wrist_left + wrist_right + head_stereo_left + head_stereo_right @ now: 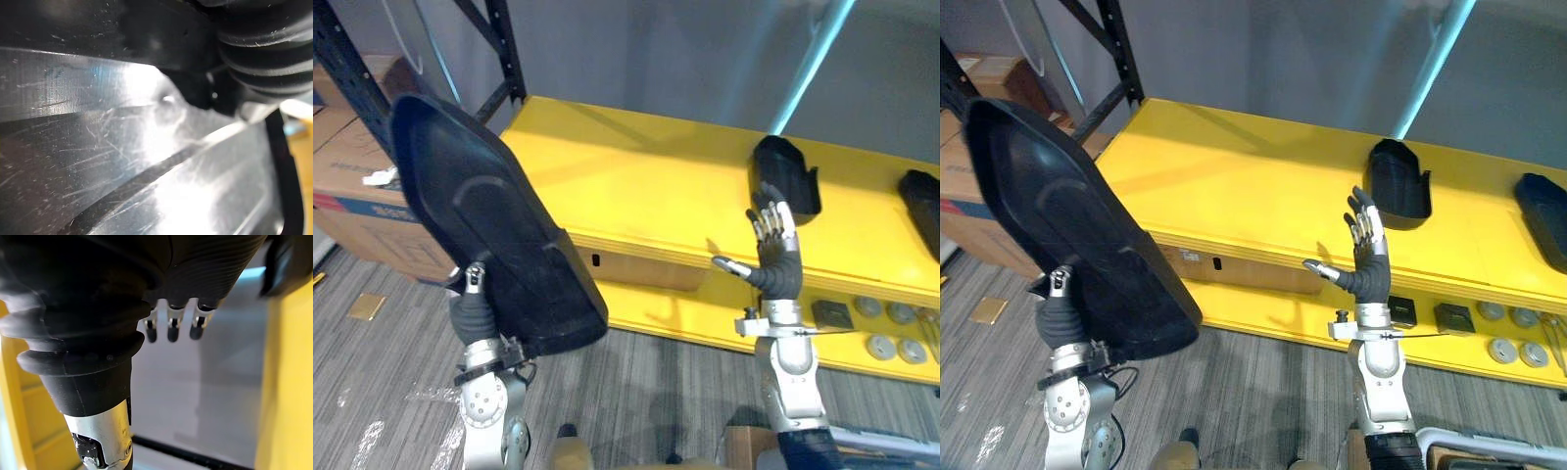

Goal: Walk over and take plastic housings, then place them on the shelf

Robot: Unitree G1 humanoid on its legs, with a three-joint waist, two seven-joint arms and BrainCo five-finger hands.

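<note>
Left eye view: the left hand (472, 305) carries the big housing (489, 215) upright and tilted, off the shelf's (636, 186) left front corner. That hand is clasped. A small housing (785, 176) sits on the shelf near its back edge, and another housing (922, 206) lies at the shelf's right end. Most of the shelf top to the left of the small housing is bare. The right hand (773, 250) stands before the shelf's front edge, fingers straight and spread, holding nothing. Boxes (352, 186) stand left of the shelf; their print is too small to read.

Right eye view: below the shelf's front edge, a lower board (1263, 313) holds dark blocks (1456, 318) and metal discs (1506, 350). Grey floor (1253, 392) lies open in front.

Left wrist view: the big housing's scratched, glossy face sits close against the ribbed cover (264, 58).

Right wrist view: straight fingers (168, 330) hang free, with yellow shelf at both sides.
</note>
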